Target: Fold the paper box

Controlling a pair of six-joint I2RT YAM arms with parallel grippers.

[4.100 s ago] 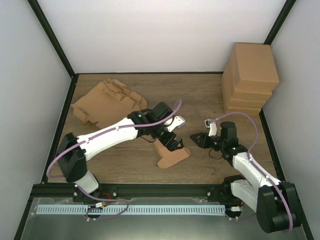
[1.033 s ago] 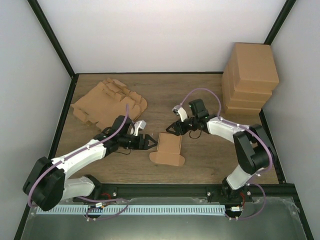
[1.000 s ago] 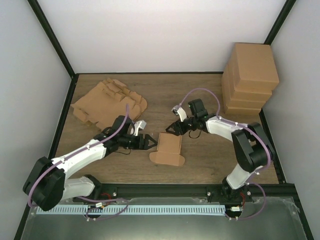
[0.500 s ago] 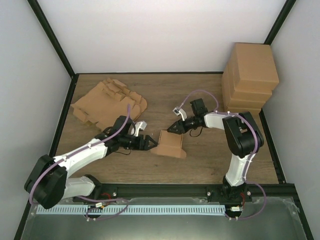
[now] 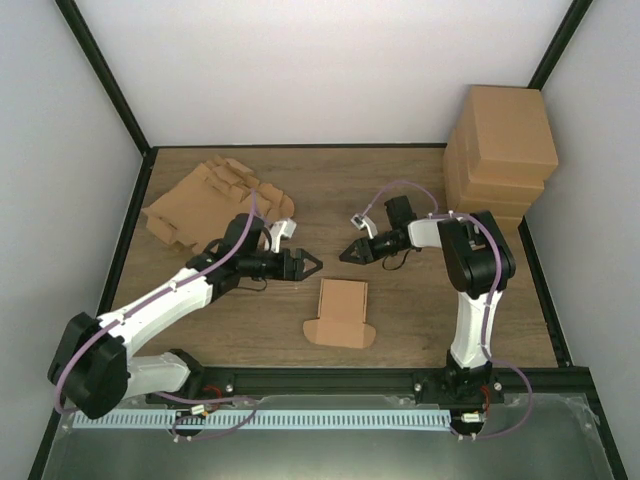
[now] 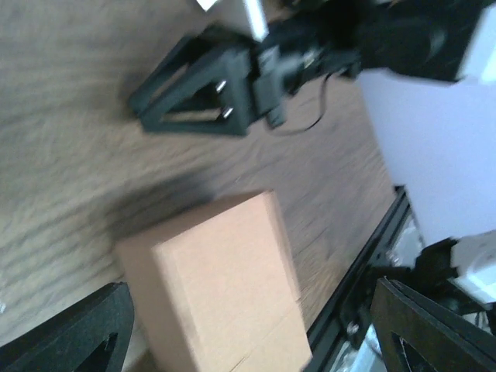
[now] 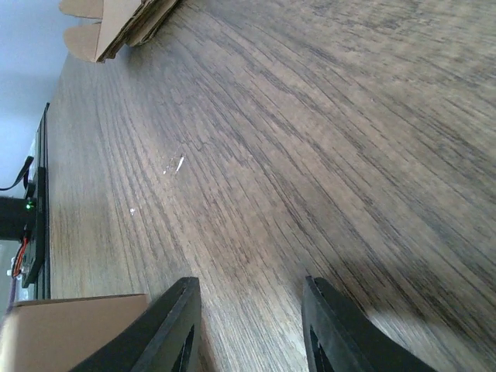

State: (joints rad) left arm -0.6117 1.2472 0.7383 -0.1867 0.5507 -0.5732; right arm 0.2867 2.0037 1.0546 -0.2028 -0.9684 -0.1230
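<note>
The brown paper box (image 5: 340, 312) lies flat on the table near the front edge, a rounded flap spread toward me. Neither gripper touches it. My left gripper (image 5: 310, 263) hovers just beyond the box's far left corner, open, with nothing between its fingers. The left wrist view looks down on the box (image 6: 225, 287) between its wide-spread fingers (image 6: 70, 333). My right gripper (image 5: 347, 253) points left just beyond the box's far edge, open and empty. In the right wrist view only a corner of the box (image 7: 70, 333) shows beside the right gripper (image 7: 252, 318).
A pile of flat unfolded cardboard blanks (image 5: 215, 205) lies at the back left, also at the top of the right wrist view (image 7: 116, 19). A stack of finished boxes (image 5: 500, 155) stands in the back right corner. A black frame rail (image 5: 330, 380) runs along the front edge.
The box has dropped from a tilted pose to lying flat, slightly nearer the front edge. Both grippers have drawn back from it; the right one opened wider, the left one narrowed slightly.
</note>
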